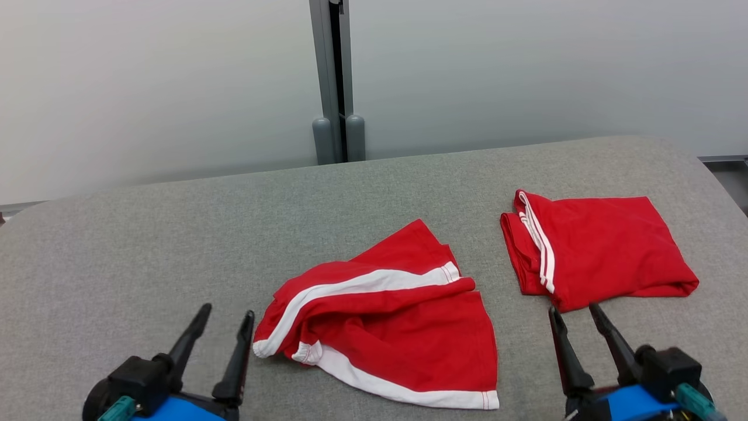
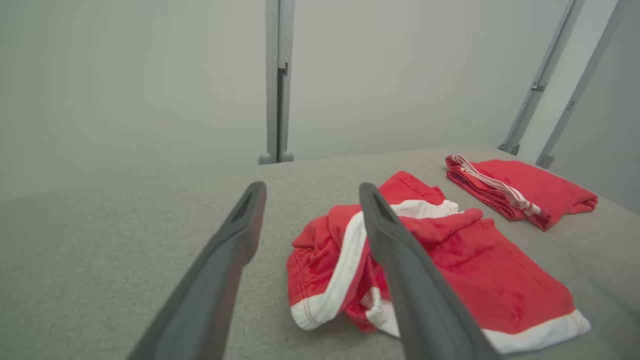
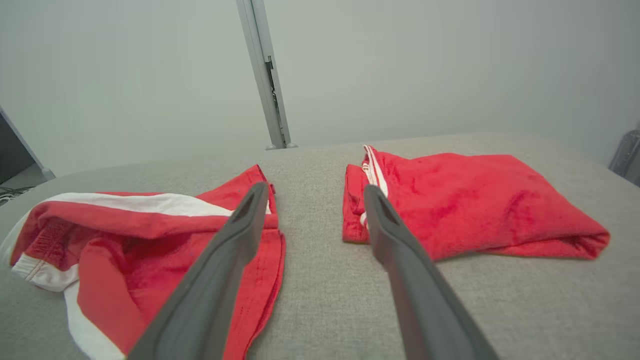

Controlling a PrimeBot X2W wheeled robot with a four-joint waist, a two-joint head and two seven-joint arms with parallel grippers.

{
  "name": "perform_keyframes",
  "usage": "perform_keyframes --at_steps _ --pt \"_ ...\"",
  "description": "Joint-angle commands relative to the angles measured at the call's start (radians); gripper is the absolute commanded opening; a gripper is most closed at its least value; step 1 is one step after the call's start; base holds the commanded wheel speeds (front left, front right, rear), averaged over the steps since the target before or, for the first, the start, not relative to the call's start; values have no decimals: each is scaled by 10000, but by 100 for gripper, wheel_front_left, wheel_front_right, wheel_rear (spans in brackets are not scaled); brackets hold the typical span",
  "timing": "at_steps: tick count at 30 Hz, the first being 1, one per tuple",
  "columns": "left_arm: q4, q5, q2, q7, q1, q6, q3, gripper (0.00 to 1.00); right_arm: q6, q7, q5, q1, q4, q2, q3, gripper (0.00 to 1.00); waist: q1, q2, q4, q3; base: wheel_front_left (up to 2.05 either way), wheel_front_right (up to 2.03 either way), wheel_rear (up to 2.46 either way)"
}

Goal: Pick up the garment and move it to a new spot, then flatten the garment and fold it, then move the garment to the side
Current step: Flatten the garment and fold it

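Note:
A crumpled red garment [image 1: 403, 327] with white stripes lies in the middle of the grey padded table [image 1: 146, 245]; it is also seen as the garment [image 2: 465, 270] in the left wrist view and the garment [image 3: 135, 240] in the right wrist view. My left gripper [image 1: 227, 313] is open at the lower left, just left of the garment and apart from it. My right gripper [image 1: 575, 310] is open at the lower right, its tips close to the near edge of a folded red garment [image 1: 596, 248]. Nothing sits between either pair of fingers.
The folded red garment [image 3: 470, 205] with thin white stripes lies at the right of the table. A grey post [image 1: 336, 82] stands behind the table against a pale wall. Bare grey table surface stretches across the left and far side.

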Motion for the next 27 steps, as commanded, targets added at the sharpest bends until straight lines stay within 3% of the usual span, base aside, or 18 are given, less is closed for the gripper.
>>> perform_keyframes --at_steps 1,6,14,27 --pt "-273 -179 214 373 158 -81 -367 100 1 -26 118 350 -80 -126 28 100 1 0 -31 50 0 0 0" --pt "-1060 -529 909 1574 242 -59 -1282 100 1 752 773 829 -281 -568 794 100 1 0 -163 466 0 0 0" --pt "-1357 -971 1474 2736 -142 -63 -2277 100 1 2345 2335 660 181 -952 2725 100 1 0 -273 1004 0 0 0" --pt "-418 -1275 1815 3412 -1472 -64 -3365 100 1 2368 2741 -622 1622 -627 3791 100 1 0 -417 1549 0 0 0"
